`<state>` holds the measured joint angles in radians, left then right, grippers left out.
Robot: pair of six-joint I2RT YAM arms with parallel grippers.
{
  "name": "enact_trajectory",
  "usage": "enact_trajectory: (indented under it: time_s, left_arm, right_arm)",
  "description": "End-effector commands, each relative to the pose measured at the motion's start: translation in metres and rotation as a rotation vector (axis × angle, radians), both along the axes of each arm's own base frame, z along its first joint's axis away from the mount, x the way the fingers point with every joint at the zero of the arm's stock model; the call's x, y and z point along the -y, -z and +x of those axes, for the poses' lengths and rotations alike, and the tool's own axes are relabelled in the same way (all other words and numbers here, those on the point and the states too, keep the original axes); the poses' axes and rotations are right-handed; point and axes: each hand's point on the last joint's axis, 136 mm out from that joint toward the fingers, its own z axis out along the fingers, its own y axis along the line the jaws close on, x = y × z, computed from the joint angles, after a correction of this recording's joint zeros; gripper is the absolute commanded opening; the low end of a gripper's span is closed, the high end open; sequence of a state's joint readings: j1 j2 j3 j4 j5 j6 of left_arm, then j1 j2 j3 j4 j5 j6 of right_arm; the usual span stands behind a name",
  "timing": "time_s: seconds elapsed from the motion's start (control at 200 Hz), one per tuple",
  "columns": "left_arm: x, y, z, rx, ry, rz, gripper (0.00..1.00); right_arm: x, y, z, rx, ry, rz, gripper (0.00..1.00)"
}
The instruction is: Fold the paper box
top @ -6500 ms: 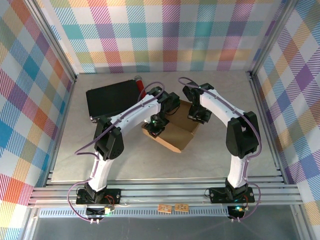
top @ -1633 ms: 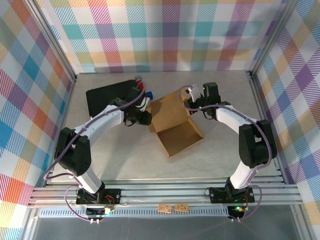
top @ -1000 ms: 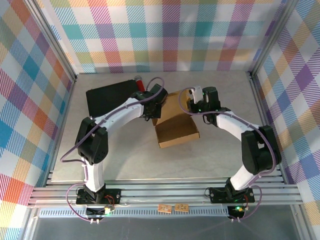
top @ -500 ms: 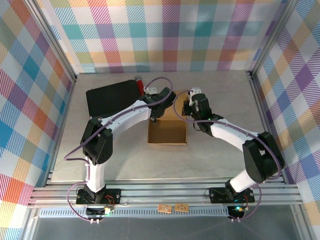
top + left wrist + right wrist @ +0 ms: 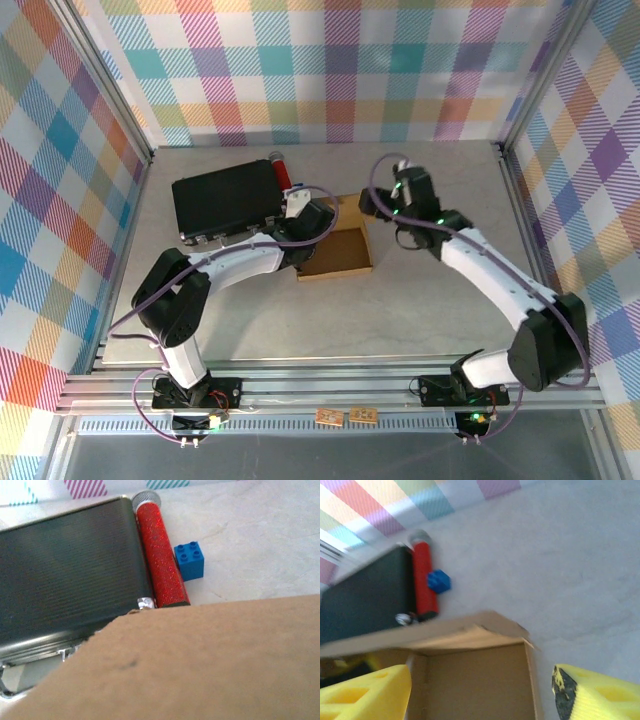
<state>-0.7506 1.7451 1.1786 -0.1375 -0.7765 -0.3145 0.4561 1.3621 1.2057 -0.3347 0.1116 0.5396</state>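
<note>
The paper box [image 5: 337, 252] had walls up, its lid not yet closed. Right fingers [image 5: 370, 690] gaped apart; left fingers [image 5: 309, 230], unclear.

Top view: the left tool [image 5: 308, 224] covers the far left corner of the paper box [image 5: 338, 252]. Its jaws are too small and tucked under the wrist, so their spread can't be told.

Left wrist view: the box wall is close, out of focus, and cut by the bottom and right edges. Beyond the box, the black case [image 5: 65, 575] is cut by the left edge and the right part of its near edge is hidden behind the wall.

Right wrist view: the background is smeared. The right tool [image 5: 480, 692] has its fingers wide apart, both cut by the bottom edge. The box's near part is cut there too. The blue brick [image 5: 439, 581] beyond the box is a blur with no studs readable. A dark-yellow patch left of the box wall is unidentifiable.
</note>
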Motion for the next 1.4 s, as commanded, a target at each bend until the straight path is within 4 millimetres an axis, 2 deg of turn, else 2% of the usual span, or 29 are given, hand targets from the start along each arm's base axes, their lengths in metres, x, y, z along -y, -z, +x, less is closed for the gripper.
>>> enact_trajectory:
  time_s: [0.0,0.075,0.155,0.225,0.33,0.36,0.475,0.56,0.65,0.97,1.135,1.235,1.395]
  left_arm:
    - [0.012,-0.032,0.007,0.103,0.092,0.022,0.00]
    - [0.015,-0.034,0.006,0.103,0.120,0.034,0.00]
    - [0.016,-0.034,0.005,0.102,0.138,0.041,0.00]
    - [0.019,-0.033,0.005,0.102,0.156,0.036,0.00]
    - [0.022,-0.031,0.005,0.100,0.170,0.033,0.00]
    - [0.022,-0.030,0.005,0.102,0.173,0.030,0.00]
    - [0.025,-0.025,0.005,0.103,0.185,0.026,0.00]
    - [0.026,-0.022,0.006,0.105,0.188,0.024,0.00]
    - [0.026,-0.020,0.007,0.102,0.187,0.023,0.00]
    - [0.039,-0.010,0.014,0.077,0.200,-0.018,0.00]
    - [0.040,-0.007,0.015,0.072,0.182,-0.045,0.00]
    - [0.042,-0.005,0.016,0.066,0.175,-0.066,0.00]
    - [0.046,-0.004,0.011,0.044,0.167,-0.151,0.00]
  right_arm:
    - [0.019,-0.017,-0.028,-0.198,0.006,0.110,0.78]
    - [0.036,-0.025,-0.018,-0.236,0.061,0.166,0.79]
    - [0.052,-0.021,0.002,-0.300,0.135,0.239,0.77]
    - [0.056,-0.012,0.024,-0.388,0.178,0.327,0.76]
    - [0.046,0.011,0.051,-0.590,0.181,0.458,0.69]
    - [0.043,0.024,0.056,-0.666,0.187,0.461,0.67]
    - [0.025,0.057,0.069,-0.861,0.149,0.491,0.59]
    - [0.018,0.074,0.074,-0.914,0.137,0.524,0.56]
    - [0.012,0.083,0.071,-0.961,0.126,0.541,0.53]
    - [-0.006,0.103,0.040,-1.074,0.119,0.595,0.51]
    - [-0.010,0.104,0.036,-1.080,0.124,0.601,0.48]
    - [-0.011,0.104,0.034,-1.084,0.125,0.596,0.43]
    - [-0.012,0.108,0.031,-1.086,0.122,0.576,0.40]
